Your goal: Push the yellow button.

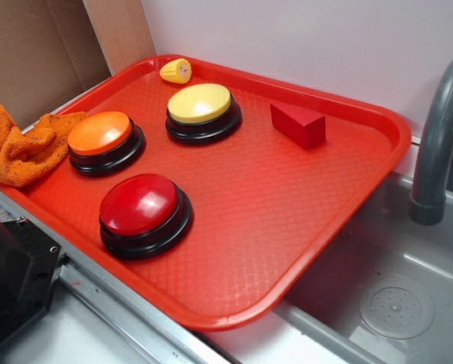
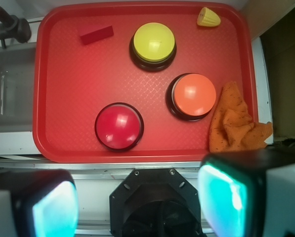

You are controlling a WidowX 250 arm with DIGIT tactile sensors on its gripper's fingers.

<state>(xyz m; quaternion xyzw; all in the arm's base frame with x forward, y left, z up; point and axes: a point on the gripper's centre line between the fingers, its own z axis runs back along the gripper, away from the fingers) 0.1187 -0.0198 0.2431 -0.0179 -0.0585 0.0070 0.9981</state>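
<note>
The yellow button (image 1: pixel 199 104), a pale yellow dome on a black round base, sits toward the back of the red tray (image 1: pixel 340 220). In the wrist view it (image 2: pixel 153 42) is at the top middle. My gripper (image 2: pixel 140 202) is open and empty, high above the near edge of the tray, with its two pads (image 2: pixel 53 210) wide apart at the bottom of the wrist view. It is well short of the yellow button. The gripper does not show in the exterior view.
An orange button (image 1: pixel 101 133) and a red button (image 1: pixel 139 205) sit nearer on the tray. A red block (image 1: pixel 298 123) and a small yellow corn toy (image 1: pixel 176 70) lie at the back. An orange cloth (image 1: pixel 21 148) hangs off the left edge. A sink (image 1: pixel 385 288) with a grey tap (image 1: pixel 437 144) is at the right.
</note>
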